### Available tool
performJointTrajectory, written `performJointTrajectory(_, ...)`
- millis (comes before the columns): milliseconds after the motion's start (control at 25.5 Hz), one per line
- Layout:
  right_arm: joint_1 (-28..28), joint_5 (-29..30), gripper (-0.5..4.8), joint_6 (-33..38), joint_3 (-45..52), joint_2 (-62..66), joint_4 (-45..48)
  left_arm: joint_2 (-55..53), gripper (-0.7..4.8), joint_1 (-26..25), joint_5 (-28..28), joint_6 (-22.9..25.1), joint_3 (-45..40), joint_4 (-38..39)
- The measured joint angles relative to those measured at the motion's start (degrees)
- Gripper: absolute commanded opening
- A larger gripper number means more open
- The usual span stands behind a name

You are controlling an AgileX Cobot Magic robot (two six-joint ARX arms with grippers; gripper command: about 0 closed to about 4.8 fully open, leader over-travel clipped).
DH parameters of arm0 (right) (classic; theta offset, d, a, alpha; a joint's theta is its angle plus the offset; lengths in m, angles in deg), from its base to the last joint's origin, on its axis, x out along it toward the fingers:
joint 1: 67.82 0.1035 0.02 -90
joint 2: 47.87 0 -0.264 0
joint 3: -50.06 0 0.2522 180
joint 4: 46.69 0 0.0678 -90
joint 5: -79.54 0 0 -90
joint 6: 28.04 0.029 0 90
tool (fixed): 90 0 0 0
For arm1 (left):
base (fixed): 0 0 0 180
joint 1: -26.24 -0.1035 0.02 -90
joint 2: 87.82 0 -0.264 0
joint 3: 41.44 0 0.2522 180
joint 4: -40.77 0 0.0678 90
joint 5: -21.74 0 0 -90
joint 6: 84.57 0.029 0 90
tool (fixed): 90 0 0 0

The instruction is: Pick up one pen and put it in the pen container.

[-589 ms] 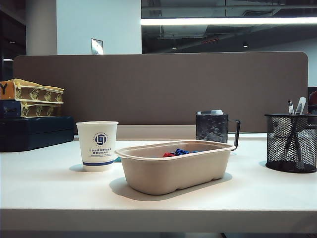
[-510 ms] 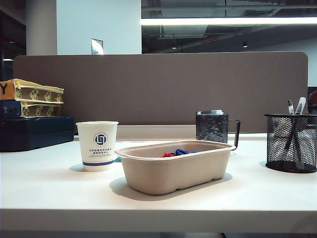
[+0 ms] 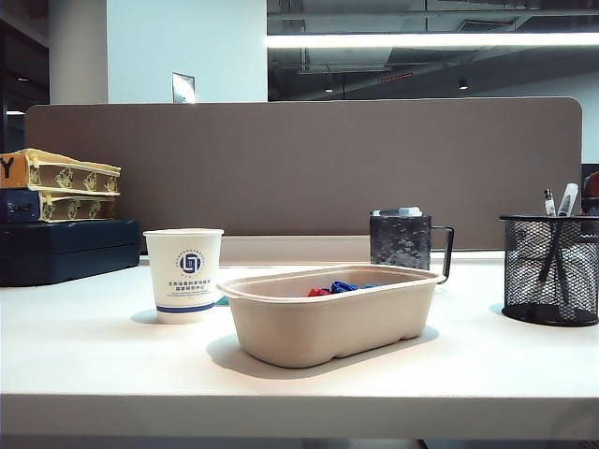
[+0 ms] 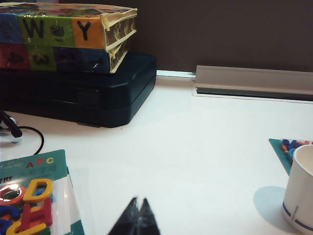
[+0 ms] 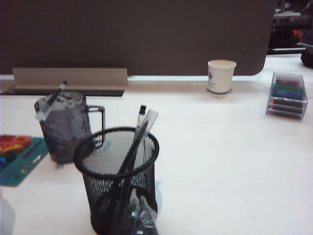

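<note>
From my station I see the left end effector point(image 4: 138, 215) only in its own wrist view, its dark fingertips pressed together into a point, holding nothing, above bare white tabletop point(image 4: 195, 147). Near it lie a pack of coloured plastic letters point(image 4: 29, 200) and the white paper cup point(image 4: 299, 191), with a dark case point(image 4: 83, 93) carrying a stack of colourful boxes point(image 4: 63, 34) further back. The right end effector point(image 5: 139, 215) also shows closed tips with nothing between them, sitting just in front of the pen container point(image 5: 120, 181), the black wire-mesh cup. In that wrist view the container already holds a couple of pens point(image 5: 139, 127), leaning against its rim, and the dark mottled mug point(image 5: 66, 127) beside it has one pen point(image 5: 51, 100) sticking out of it. In the exterior view neither arm appears; the pen container point(image 3: 549, 269) stands at the right edge of the tabletop, the mug point(image 3: 402, 238) behind a beige oval tray point(image 3: 328, 313) in the middle, and the paper cup point(image 3: 184, 274) to the left of the tray.
</note>
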Motion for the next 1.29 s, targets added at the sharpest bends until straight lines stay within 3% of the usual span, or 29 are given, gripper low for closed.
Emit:
performJointTrajectory(353, 0.0, -1.4, -0.05, 3.9, 0.0, 0.0, 3.0, 0.0, -0.02, 0.0, 0.0, 0.0, 0.1, -5.6)
performJointTrajectory(667, 0.0, -1.2, 0.13, 4.4, -2.5, 0.0, 9.1, 0.0, -0.02, 0.0, 0.0, 0.1, 3.9, -6.2)
performJointTrajectory(981, 0.0, -1.1, 0.13, 4.4, -7.0, 0.3, 7.0, -0.6, -0.02, 0.0, -5.1, 0.2, 8.2, -5.0)
performJointTrajectory(1295, -0.2, 1.5, 0.14, 1.3, -15.8, 7.7, 5.4, -13.0, -0.02, 0.0, -7.9, 1.4, 17.9, -8.6)
